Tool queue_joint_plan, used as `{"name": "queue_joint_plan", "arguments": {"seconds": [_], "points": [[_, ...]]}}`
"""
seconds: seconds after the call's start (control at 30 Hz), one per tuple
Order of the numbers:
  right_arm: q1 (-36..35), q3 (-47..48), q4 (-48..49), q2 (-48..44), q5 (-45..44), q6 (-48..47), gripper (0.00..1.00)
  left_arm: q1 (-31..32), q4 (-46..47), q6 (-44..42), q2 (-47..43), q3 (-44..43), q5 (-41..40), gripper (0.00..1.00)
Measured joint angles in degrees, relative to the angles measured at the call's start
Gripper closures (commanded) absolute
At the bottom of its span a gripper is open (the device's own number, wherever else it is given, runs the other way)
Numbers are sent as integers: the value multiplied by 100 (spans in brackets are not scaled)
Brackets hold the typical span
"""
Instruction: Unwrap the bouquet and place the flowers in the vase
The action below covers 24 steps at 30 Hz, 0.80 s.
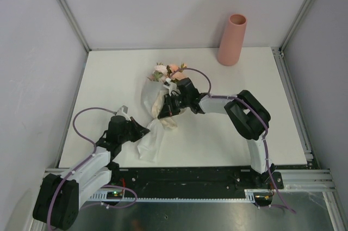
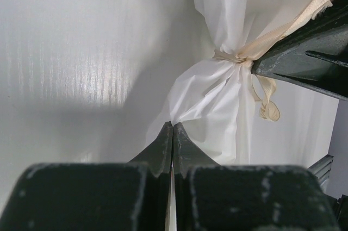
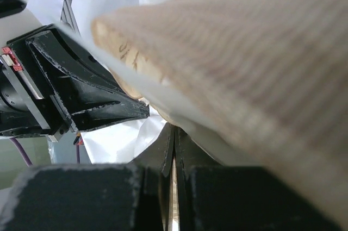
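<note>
**Inspector A:** Where is the bouquet found?

**Inspector B:** The bouquet [image 1: 149, 98] is laid flat near the middle of the white table [image 1: 228, 138]. The flowers [image 1: 167, 71] are turned to the far side and the paper tail to the near side. The thin white paper [image 2: 212, 89] is gathered at a waist and tied there with a cream ribbon [image 2: 283, 22]. The vase [image 1: 232, 39] is stood upright at the far right, well apart from the bunch.

**Inspector A:** How are the jaws found on the left?

**Inspector B:** The jaws of the left gripper [image 1: 144, 130] are pressed flat together. Their tips are set against the left edge of the paper tail, just on the near side of the tie. Whether any paper is nipped between them cannot be told.

**Inspector A:** And on the right?

**Inspector B:** The right gripper [image 1: 167, 107] is likewise closed. It is placed at the tied waist, reached in from the right, with the knot between it and the left gripper. The ribbon is seen running just beside its fingers. A hold on the ribbon cannot be confirmed.
</note>
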<state>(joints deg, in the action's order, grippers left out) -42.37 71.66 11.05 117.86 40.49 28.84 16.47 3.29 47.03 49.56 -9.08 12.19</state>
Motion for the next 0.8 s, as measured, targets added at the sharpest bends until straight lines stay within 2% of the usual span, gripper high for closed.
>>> {"name": "queue_joint_plan", "arguments": {"seconds": [0.13, 0.23, 0.37, 0.47, 0.8], "points": [[17, -33, 42, -11, -92, 72, 100, 4, 20, 0, -7, 0, -2, 100], [-94, -44, -120, -87, -581, -81, 99, 9, 42, -2, -35, 2, -22, 100], [-514, -92, -424, -404, -1655, -579, 80, 15, 31, 0, -131, 76, -57, 100], [-907, -190, -511, -706, -2544, -1126, 73, 17, -35, -2, -208, 92, -83, 100], [-1534, -188, -616, -835, -4085, -2444, 75, 20, -105, -2, -286, 94, -107, 100]]}}
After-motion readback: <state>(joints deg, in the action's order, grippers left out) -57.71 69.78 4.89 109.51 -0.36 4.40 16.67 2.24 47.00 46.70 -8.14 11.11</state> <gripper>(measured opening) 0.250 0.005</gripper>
